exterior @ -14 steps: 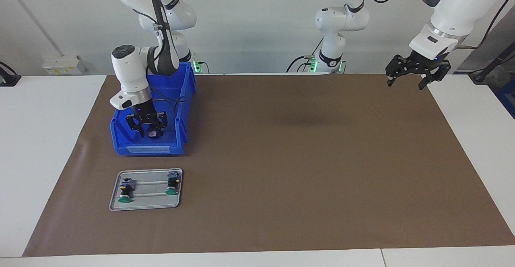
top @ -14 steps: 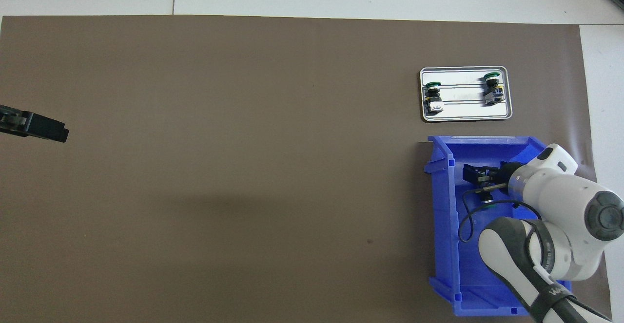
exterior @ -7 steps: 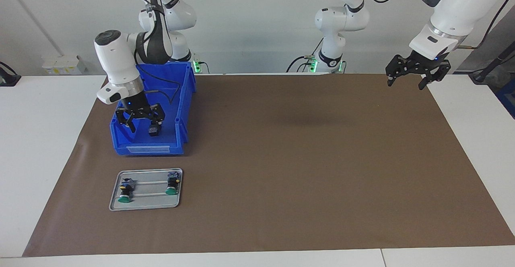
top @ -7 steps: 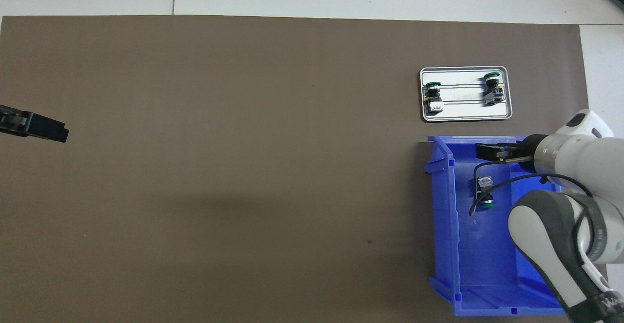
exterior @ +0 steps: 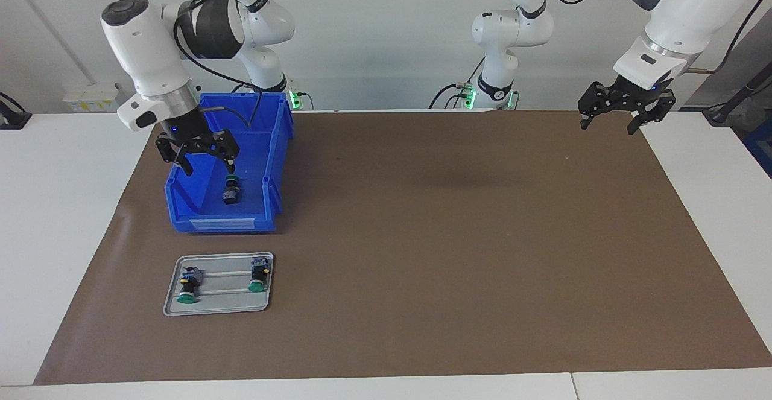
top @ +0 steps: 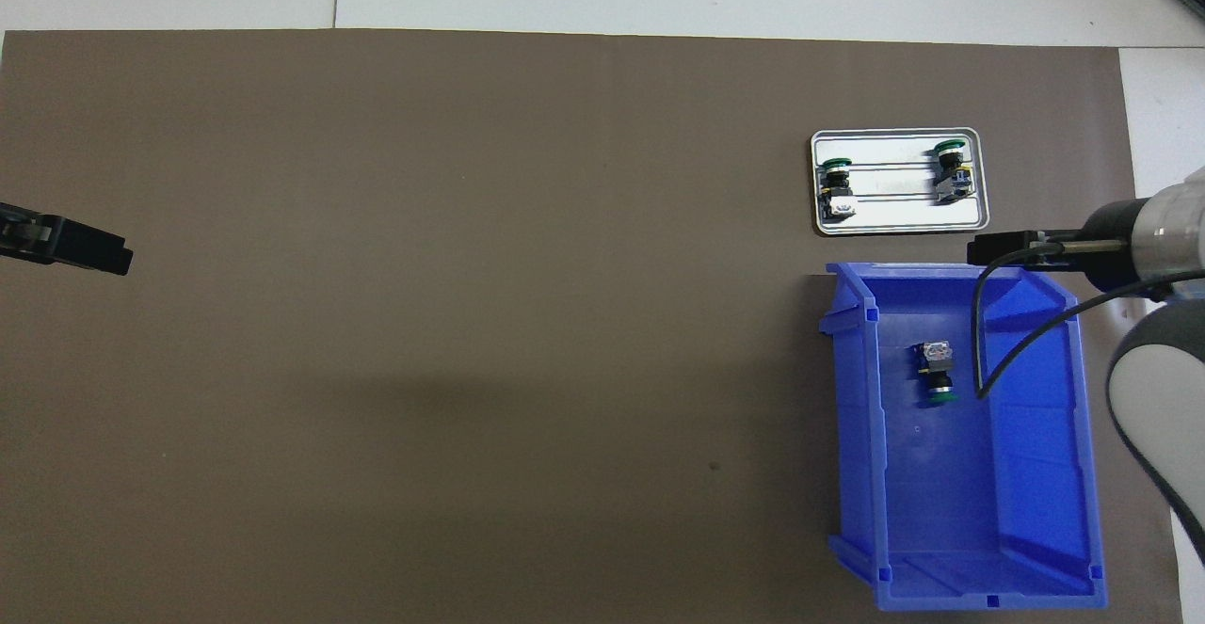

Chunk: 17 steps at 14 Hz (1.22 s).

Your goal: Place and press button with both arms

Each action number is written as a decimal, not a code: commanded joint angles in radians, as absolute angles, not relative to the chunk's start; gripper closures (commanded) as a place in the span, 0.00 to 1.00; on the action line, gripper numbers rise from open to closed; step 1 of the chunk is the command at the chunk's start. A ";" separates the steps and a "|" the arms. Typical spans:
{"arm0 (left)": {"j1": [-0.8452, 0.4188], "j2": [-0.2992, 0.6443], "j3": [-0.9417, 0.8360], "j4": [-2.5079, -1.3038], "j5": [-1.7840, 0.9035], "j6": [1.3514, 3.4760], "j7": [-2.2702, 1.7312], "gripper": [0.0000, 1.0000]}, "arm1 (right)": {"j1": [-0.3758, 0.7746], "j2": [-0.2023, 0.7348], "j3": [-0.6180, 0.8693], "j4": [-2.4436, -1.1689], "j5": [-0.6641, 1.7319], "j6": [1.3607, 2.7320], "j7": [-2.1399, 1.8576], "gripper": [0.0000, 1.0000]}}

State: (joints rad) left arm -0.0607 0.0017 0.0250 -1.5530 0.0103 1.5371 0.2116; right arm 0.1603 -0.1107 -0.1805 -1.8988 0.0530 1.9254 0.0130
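Right hand (exterior: 202,157) up in the air w/ fingers spread, empty, wrist tilted, arm bent at elbow; left hand (exterior: 610,121) also raised, fingers apart, pointing down, arm waiting

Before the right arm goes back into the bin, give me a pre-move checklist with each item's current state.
1. Right gripper open and empty: ok.
2. Right gripper raised above the blue bin, apart from its walls: ok.
3. Button in the bin lying on its side, in plain view: ok.
4. Tray has free space between the two buttons already on it: ok.
5. Left gripper open, waiting in the air over the left arm's end of the table: ok.
6. Cable from the right arm hanging over the bin, whether it could snag: cannot tell.
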 commanded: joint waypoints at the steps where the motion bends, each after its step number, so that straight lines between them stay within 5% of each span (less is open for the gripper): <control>1: -0.057 -0.029 0.023 -1.592 0.015 1.554 0.218 0.00 | 0.115 -0.025 -0.179 -1.671 0.016 1.717 0.025 0.00; 4: -0.057 -0.031 0.023 -1.592 0.015 1.552 0.218 0.00 | 0.112 0.012 -0.179 -1.539 -0.021 1.576 0.026 0.00; 13: -0.057 -0.031 0.023 -1.592 0.015 1.554 0.218 0.00 | 0.088 -0.035 -0.176 -1.621 -0.021 1.569 0.031 0.00; 17: -0.057 -0.031 0.023 -1.592 0.015 1.552 0.218 0.00 | -0.014 -0.035 -0.055 -1.600 -0.023 1.560 0.035 0.00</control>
